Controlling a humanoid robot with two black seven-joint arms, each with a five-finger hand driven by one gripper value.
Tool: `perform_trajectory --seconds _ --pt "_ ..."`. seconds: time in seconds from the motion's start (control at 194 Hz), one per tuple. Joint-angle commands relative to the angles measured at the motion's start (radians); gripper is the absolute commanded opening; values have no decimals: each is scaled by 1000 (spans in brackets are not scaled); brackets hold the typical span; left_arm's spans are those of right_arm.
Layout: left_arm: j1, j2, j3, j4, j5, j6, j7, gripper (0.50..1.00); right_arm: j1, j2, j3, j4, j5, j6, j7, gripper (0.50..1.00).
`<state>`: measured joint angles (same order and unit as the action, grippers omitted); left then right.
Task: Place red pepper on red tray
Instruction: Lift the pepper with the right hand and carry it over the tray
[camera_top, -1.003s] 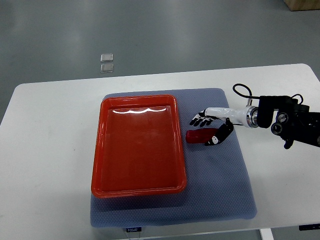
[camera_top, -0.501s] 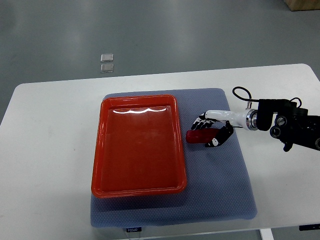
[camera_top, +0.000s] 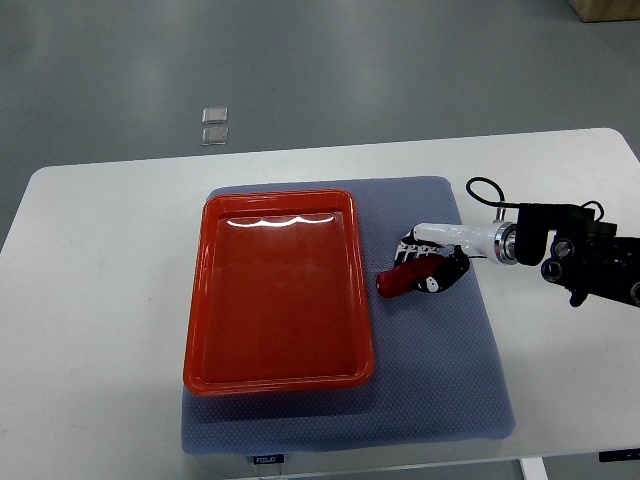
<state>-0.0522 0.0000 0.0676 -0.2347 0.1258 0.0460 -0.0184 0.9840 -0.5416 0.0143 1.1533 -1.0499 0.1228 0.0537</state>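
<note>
Red tray (camera_top: 278, 290): on the left part of a blue mat (camera_top: 440, 370) atop a white table (camera_top: 100, 300), nothing inside it. Red pepper (camera_top: 398, 280): just beside the tray's right rim, over the mat, outside the tray. Right hand (camera_top: 432, 264): right of the tray, fingers curled around the pepper, holding it.

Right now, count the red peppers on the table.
1. The red pepper lies on the blue mat, just right of the red tray, with the right hand closed around it. None appears hidden.
</note>
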Motion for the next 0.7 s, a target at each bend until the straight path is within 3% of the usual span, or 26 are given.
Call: perform_trajectory --seconds 0.0,0.217,0.424,0.584,0.693 --pt "0 0 1 0 0 0 0 1000 21 -32 24 11 8 5 0 500" --pt "0 0 1 -2 0 0 0 1000 143 -101 38 68 65 38 0 500" --pt "0 0 1 -2 0 0 0 1000 249 -77 35 69 123 80 -3 500" --pt "0 0 0 2 0 0 -2 1000 306 48 16 46 229 87 -12 500" --pt "0 0 1 3 0 0 0 1000 331 182 -22 -35 237 77 -25 500"
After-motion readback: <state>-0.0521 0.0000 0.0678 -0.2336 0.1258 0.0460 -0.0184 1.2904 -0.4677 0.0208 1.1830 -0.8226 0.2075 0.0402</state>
